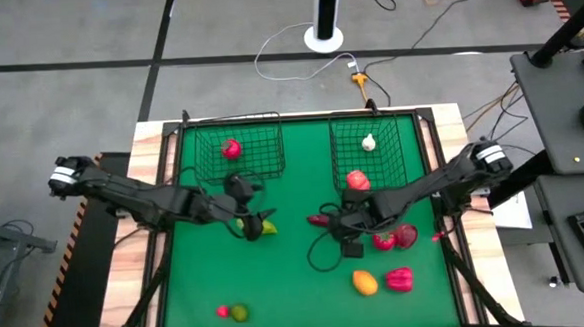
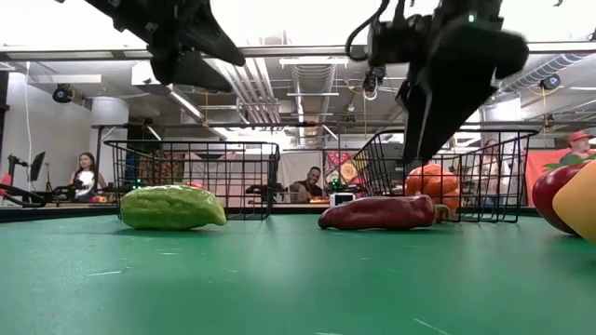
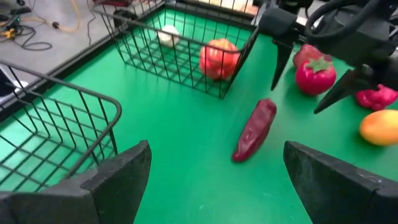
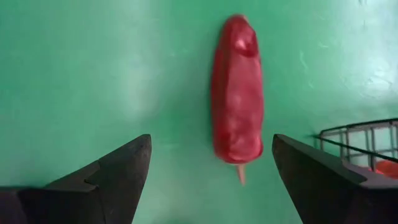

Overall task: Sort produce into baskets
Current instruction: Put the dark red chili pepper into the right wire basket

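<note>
A long dark-red pepper (image 4: pixel 236 93) lies flat on the green table; it also shows in the high view (image 1: pixel 320 220) and the low view (image 2: pixel 377 212). My right gripper (image 4: pixel 211 140) hangs open above it, one finger on either side, touching nothing. A yellow-green oblong piece (image 2: pixel 172 207) lies on the table left of centre (image 1: pixel 266 226). My left gripper (image 3: pixel 211 162) is open and empty, raised above it (image 1: pixel 247 224). Two black wire baskets stand at the far side: the left basket (image 1: pixel 236 136) holds a red piece (image 1: pixel 231 148), and the right basket (image 1: pixel 370 127) holds white garlic (image 1: pixel 368 142) and a red-orange round piece (image 3: pixel 219 57).
Loose produce lies at the near right: two red round pieces (image 1: pixel 383 242) (image 1: pixel 406 236), an orange-yellow piece (image 1: pixel 364 281) and a red bell pepper (image 1: pixel 399 278). A green lime (image 1: pixel 240 312) and a small red piece (image 1: pixel 223 310) lie near the front edge. People sit in the room beyond.
</note>
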You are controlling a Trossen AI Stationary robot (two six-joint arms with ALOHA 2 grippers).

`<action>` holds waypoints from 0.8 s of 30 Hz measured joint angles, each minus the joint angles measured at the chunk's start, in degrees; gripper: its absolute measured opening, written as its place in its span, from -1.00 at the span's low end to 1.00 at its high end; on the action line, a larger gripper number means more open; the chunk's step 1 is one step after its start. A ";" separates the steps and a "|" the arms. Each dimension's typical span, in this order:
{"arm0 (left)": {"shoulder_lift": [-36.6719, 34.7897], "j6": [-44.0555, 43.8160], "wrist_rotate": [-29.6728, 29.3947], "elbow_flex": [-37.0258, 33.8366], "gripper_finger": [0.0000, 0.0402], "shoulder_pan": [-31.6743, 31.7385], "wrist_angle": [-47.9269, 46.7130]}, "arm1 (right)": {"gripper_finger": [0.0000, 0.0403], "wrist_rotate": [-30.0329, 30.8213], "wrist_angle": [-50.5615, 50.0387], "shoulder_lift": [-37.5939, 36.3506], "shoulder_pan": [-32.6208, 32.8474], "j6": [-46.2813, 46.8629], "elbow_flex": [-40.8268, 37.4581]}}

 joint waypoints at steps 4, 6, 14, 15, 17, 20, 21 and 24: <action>1.88 -1.04 -0.01 0.00 0.72 -0.03 0.01 | 0.61 3.07 -0.13 3.53 -0.02 0.07 0.00; 2.47 -1.39 -0.01 0.00 0.72 -0.14 0.01 | 0.61 4.44 -0.14 5.01 -0.09 0.44 0.00; 3.42 -1.33 -0.03 0.11 0.72 -0.22 1.13 | 0.59 4.94 0.92 9.24 -0.57 1.53 0.02; 3.42 -1.27 -0.08 0.11 0.72 -0.22 1.27 | 0.56 4.90 1.32 9.48 -0.59 1.53 0.02; 3.38 -1.24 -0.08 0.11 0.72 -0.20 1.40 | 0.49 4.90 1.35 10.03 -0.59 1.51 0.02; 3.35 -0.93 -0.08 0.11 0.72 -0.20 1.43 | 0.33 4.75 1.45 10.19 -0.59 1.55 0.02; 3.35 -0.78 -0.08 0.11 0.72 -0.20 1.39 | 0.27 4.66 1.54 10.19 -0.59 1.59 0.02; 3.33 -0.78 -0.10 0.11 0.72 -0.20 1.38 | 0.05 4.31 1.54 10.01 -0.59 1.64 0.02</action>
